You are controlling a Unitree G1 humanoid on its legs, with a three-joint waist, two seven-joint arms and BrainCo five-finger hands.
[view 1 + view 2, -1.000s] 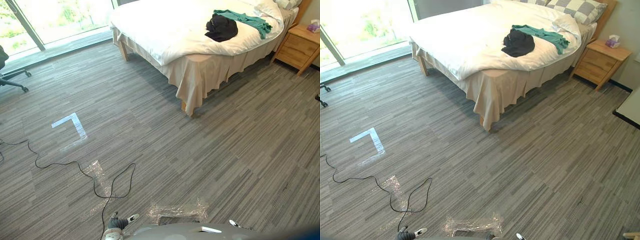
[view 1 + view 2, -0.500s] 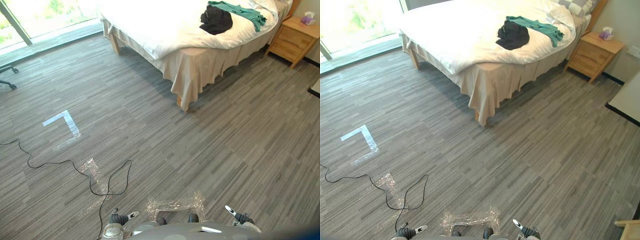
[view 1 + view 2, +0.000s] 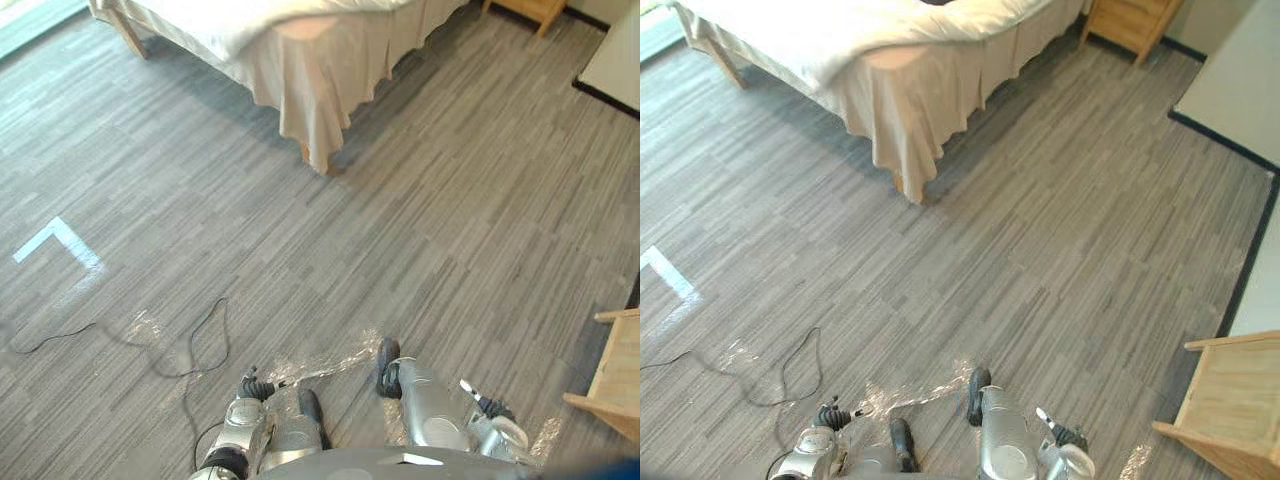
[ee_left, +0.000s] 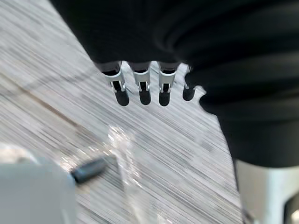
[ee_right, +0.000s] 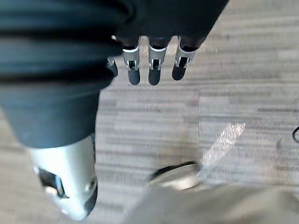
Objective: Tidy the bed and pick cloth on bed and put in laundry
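Now left hand [image 4: 144,88] hangs over grey floor [image 3: 450,200], fingers straight, relaxed, empty; right hand [image 5: 154,70] likewise. Bed [image 3: 300,75] corner ahead, well apart from both.

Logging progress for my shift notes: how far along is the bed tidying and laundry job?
Done: nothing that shows. In hand: nothing; the left hand and right hand hang open and empty above the floor. The bed stands apart from both hands. Left: reach the bed, tidy it, pick up the cloth, put it in the laundry.
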